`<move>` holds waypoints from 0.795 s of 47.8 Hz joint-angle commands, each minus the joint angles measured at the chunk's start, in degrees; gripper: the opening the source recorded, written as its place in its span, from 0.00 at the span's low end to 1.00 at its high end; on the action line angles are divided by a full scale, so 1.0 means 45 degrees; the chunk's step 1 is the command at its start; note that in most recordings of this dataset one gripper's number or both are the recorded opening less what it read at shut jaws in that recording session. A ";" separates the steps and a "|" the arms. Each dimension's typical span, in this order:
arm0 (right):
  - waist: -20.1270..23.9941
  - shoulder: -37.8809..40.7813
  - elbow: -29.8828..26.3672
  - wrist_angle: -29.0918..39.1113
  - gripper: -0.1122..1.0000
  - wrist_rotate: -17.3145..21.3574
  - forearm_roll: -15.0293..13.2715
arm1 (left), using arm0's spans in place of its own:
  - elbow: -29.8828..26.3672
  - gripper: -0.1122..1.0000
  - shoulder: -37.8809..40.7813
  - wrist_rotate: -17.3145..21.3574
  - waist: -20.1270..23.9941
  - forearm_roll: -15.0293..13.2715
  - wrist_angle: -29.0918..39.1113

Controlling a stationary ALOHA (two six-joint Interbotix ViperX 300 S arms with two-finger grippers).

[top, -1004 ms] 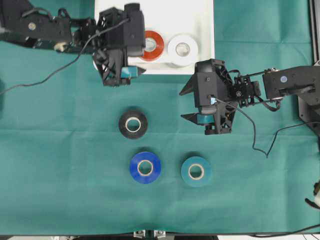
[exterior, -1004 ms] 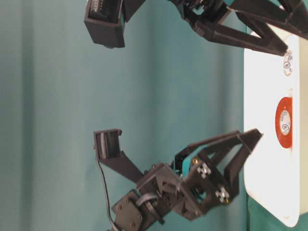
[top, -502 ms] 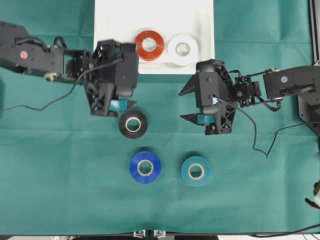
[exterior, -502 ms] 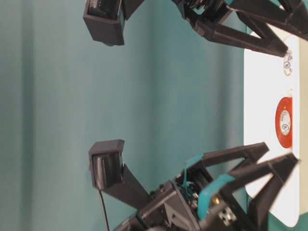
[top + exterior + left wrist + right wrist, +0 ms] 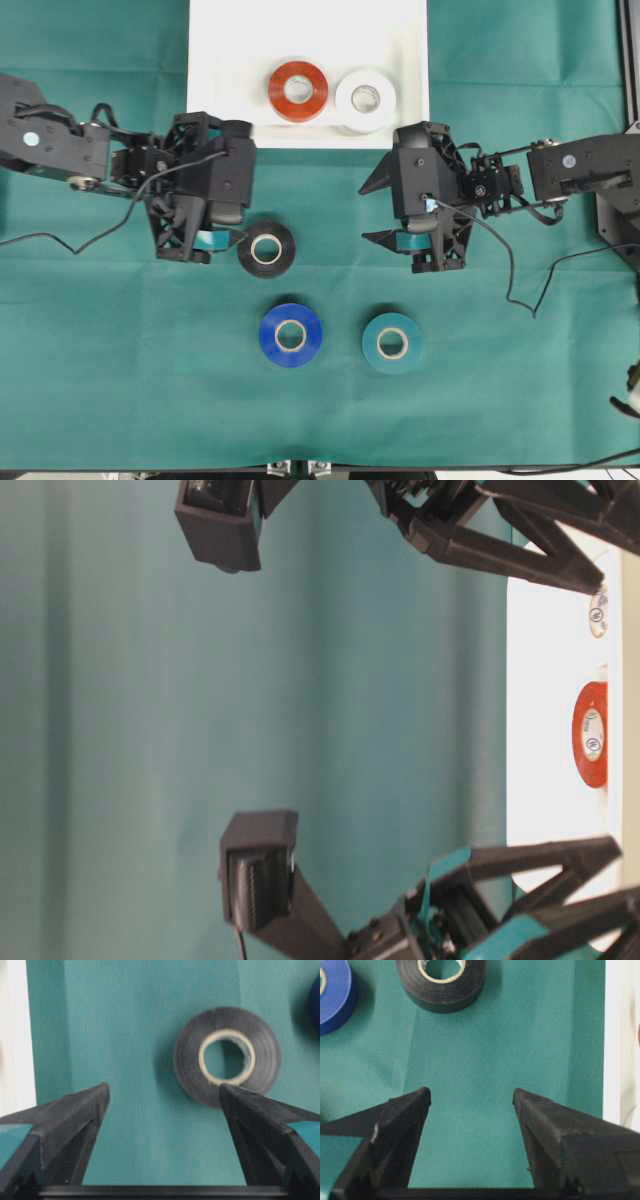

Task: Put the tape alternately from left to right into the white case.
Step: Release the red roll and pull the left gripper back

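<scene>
Hovering just left of the black roll point(image 5: 266, 249), the left gripper point(image 5: 200, 240) has its jaws spread and empty. Right gripper point(image 5: 420, 238), right of that roll, is spread too. Red roll point(image 5: 298, 90) and white roll point(image 5: 365, 98) lie in the case point(image 5: 230, 60) beyond it; blue roll point(image 5: 291, 335) and teal roll point(image 5: 392, 342) lie on the surface nearer the camera.

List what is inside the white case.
In the white case lie a red roll and a white roll, side by side. Part of the case is covered in the overhead view.
</scene>
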 commanded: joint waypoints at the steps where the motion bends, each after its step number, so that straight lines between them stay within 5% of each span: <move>1: 0.0039 -0.0098 -0.0078 -0.0156 0.76 0.0020 0.0000 | 0.0156 0.72 -0.0684 -0.0039 -0.0059 -0.0020 -0.0098; 38: 0.0313 -0.0098 0.0059 -0.0801 0.76 0.0039 0.0000 | 0.0762 0.72 -0.1094 -0.0020 -0.0059 -0.0039 -0.0645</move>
